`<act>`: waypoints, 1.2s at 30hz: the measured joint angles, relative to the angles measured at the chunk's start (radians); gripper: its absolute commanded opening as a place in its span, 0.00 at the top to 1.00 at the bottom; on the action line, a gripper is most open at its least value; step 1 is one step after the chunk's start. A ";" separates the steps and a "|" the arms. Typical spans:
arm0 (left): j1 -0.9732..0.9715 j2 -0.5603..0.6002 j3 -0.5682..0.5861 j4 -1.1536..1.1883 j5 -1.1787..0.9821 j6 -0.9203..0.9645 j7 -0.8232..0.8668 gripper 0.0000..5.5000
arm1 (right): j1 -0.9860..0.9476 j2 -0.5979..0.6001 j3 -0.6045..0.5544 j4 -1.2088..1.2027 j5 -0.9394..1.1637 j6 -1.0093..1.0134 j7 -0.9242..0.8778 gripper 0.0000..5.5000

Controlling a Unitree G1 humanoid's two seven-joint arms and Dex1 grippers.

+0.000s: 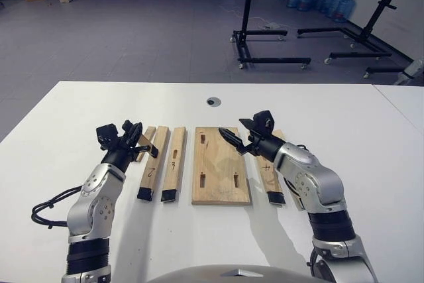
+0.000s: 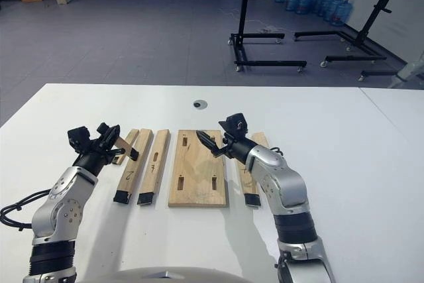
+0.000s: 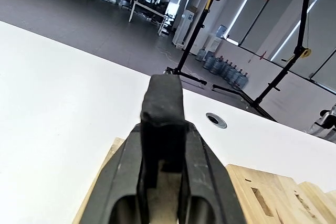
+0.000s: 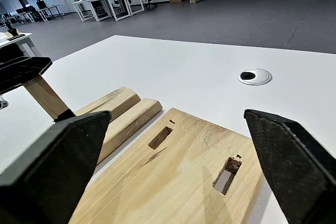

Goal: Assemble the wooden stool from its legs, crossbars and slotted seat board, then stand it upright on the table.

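The left hand (image 1: 136, 132) is clenched on a short crossbar (image 1: 146, 146). The bar is tilted, and its black-capped end points toward 4 o'clock, close to the far end of the nearest leg. I cannot tell whether the two touch.

At 3 o'clock from that hand, two legs (image 1: 154, 162) (image 1: 174, 164) lie flat side by side on the white bench (image 1: 344, 107). They run from 12 to 6 o'clock, with their black caps at the near ends.

The right hand (image 1: 235, 134) is released, with its two dark fingers (image 4: 52, 171) spread wide and nothing between them. It hangs over the far right corner of the board (image 1: 220, 170).

The board lies flat at the middle of the bench, with four slots (image 1: 202, 179) showing. The pair of legs is just beside it at 9 o'clock. At 3 o'clock, another leg (image 1: 270, 178) lies partly hidden under the right arm.

A round grommet (image 1: 213, 101) sits in the bench at 12 o'clock from the board.
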 measured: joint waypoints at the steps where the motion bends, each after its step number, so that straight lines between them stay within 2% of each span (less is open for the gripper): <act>1: 0.000 -0.001 -0.003 0.002 0.014 -0.007 -0.003 0.93 | 0.001 0.001 0.001 0.000 0.000 0.000 -0.001 0.15; 11: -0.001 -0.006 -0.018 0.010 0.065 -0.038 -0.014 0.93 | 0.006 0.007 0.014 0.000 -0.001 -0.001 -0.001 0.15; 28: 0.039 0.017 -0.160 0.025 0.330 -0.197 -0.039 0.93 | 0.025 0.008 0.033 -0.002 -0.001 -0.005 -0.003 0.15; 36: 0.047 0.015 -0.181 0.070 0.363 -0.242 -0.054 0.93 | 0.038 0.020 0.042 -0.004 -0.002 -0.006 -0.011 0.15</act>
